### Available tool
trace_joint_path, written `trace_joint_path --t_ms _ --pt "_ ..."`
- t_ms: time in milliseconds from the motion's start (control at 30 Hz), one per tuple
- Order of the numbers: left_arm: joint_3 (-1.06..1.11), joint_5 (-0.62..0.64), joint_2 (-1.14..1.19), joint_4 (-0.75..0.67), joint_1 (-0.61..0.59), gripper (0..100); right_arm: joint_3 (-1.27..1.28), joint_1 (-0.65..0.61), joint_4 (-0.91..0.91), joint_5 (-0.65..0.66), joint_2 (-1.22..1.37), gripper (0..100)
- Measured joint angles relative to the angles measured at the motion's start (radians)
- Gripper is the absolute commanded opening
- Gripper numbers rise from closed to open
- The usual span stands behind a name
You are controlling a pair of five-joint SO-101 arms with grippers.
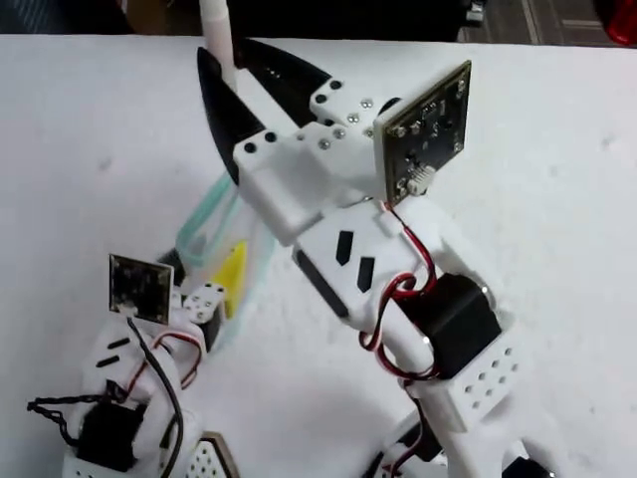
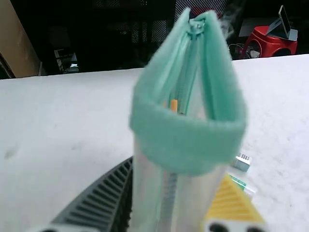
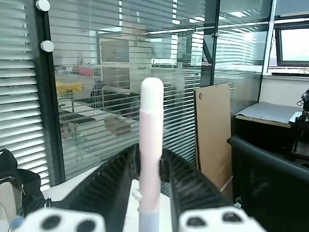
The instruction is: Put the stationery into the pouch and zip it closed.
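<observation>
We saw right hand [image 3: 149, 152] clamped on pale pink plastic pen [image 3: 151, 111], left hand [image 2: 178, 171] pinching mint-green translucent pouch [image 2: 186, 140] (mouth open); we judged pen needed tipping down, centred.

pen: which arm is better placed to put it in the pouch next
Right. The right jaws are already shut on the pen, while the left jaws grip the pouch with its mouth open.

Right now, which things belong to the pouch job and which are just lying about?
Job: pen, held upright; pouch; orange item inside it; small white-green piece beside it, possibly stationery.
Lying about: red stool; cardboard sheet; black bag.
</observation>
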Motion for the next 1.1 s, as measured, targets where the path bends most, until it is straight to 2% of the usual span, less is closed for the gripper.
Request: trace_joint_path --t_ms 233,700,767,933,1100 --pt "0.000 0.000 0.000 0.000 0.000 20 0.040 -0.037 -0.006 0.000 0.031 1.5" --pt "0.000 -0.002 0.000 0.000 0.000 20 0.437 -0.052 -0.061 0.000 -0.104 1.5" --pt "0.000 -0.002 0.000 0.000 0.000 20 0.445 -0.068 -0.061 0.000 -0.132 4.8" --pt "0.000 -0.002 0.000 0.000 0.000 20 0.445 -0.063 -0.032 -0.002 -0.153 23.5" --pt "0.000 -0.002 0.000 0.000 0.000 20 0.445 -0.068 0.034 -0.083 -0.155 24.8"
